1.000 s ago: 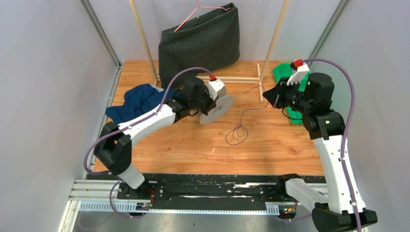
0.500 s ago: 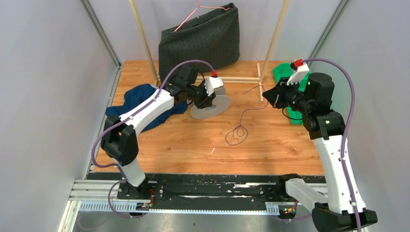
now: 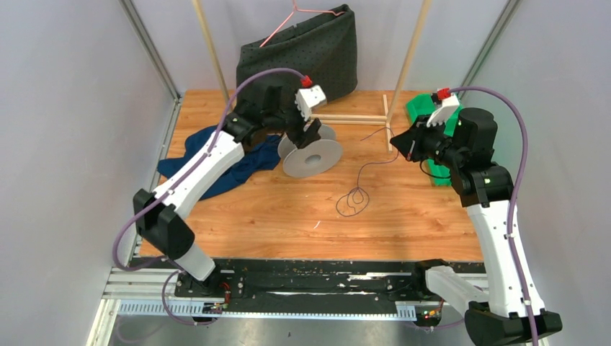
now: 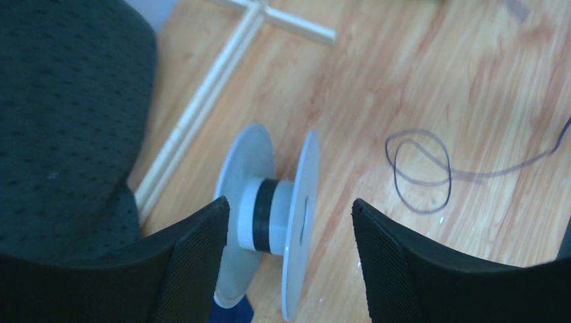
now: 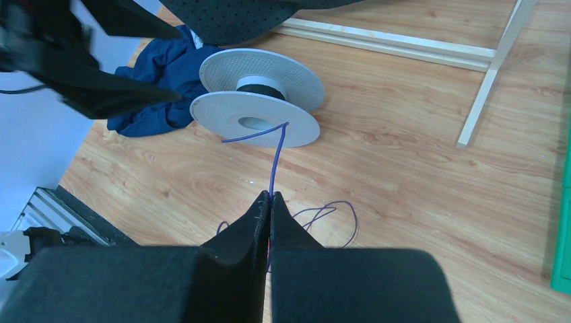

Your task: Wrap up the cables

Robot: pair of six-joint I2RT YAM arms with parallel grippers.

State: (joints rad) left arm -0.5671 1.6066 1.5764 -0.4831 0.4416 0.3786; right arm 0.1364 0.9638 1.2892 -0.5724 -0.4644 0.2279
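A grey-white spool [image 3: 311, 154] rests on its two rims on the wooden table, with a dark band of wound wire on its hub [image 4: 264, 214]. My left gripper [image 3: 308, 134] hangs open just above it, and the spool shows between the spread fingers [image 4: 195, 269] without touching them. The thin dark cable [image 3: 353, 200] lies in small loops on the table and rises to my right gripper [image 3: 409, 148]. In the right wrist view that gripper [image 5: 271, 196] is shut on the cable [image 5: 277, 158], whose loose end hangs free, short of the spool [image 5: 256, 101].
A blue cloth [image 3: 209, 153] lies left of the spool. A dark cloth hangs from a pink hanger at the back, in front of it a wooden frame [image 3: 353, 117]. A green object [image 3: 424, 109] sits behind the right arm.
My left gripper has opened and let go of the spool, then swung back and up. The spool now rests on the table. The right arm has not moved.
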